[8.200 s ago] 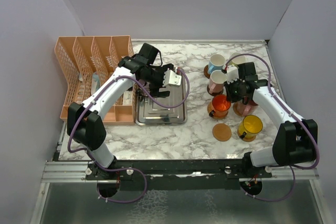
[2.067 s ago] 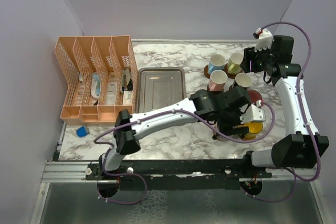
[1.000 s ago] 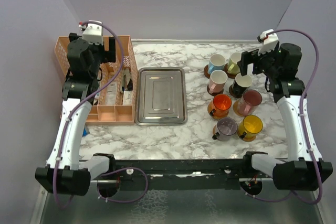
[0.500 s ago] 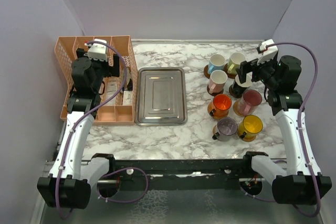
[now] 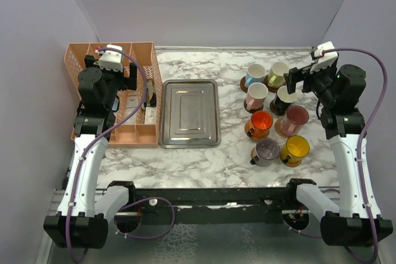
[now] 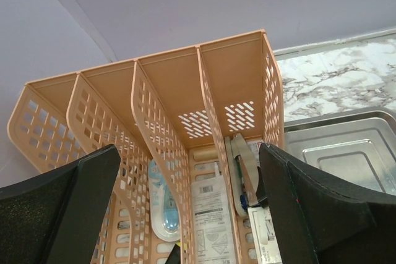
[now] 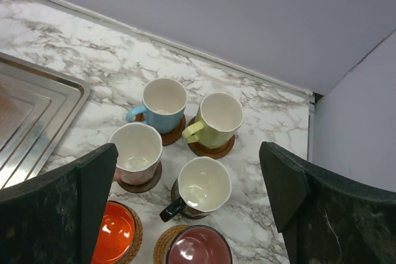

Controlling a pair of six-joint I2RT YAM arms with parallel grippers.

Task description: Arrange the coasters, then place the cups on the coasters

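Two robot arms rise from the near edge of a marble-patterned table (image 5: pixel 185 160), each with its fingers spread wide and nothing between them. On the right half of the table, eight cups (image 7: pixel 164 98) stand upright in four pairs, set on coasters (image 7: pixel 214 150).

Nearest the arm bases are the purple cup (image 5: pixel 268 149) and, just to its right, the yellow cup (image 5: pixel 295 149); their discs are mostly hidden beneath them. Behind these sit the orange cup (image 5: pixel 260 123) and the maroon cup (image 5: pixel 294 118), each with a tan, woven-looking rim showing under it. Next come the pink-white cup (image 5: pixel 255 95) and the black cup (image 5: pixel 285 98), which is white inside. Farthest back are the light blue cup (image 5: pixel 254 75) and the pale yellow cup (image 5: pixel 277 72). Dark brown edges show from under these four.

The right gripper (image 7: pixel 187 148) hangs above the far right of the group, and its wrist camera looks down on the six farther cups.

A rectangular steel tray (image 5: pixel 189 113) lies in the middle of the table, apart from the cups and just beside an orange plastic file organiser (image 6: pixel 235 72) at the far left. The left gripper (image 6: pixel 185 151) hangs over that organiser. Its slots hold a pale blue item (image 6: pixel 162 205) and some flat white packets (image 6: pixel 207 214).
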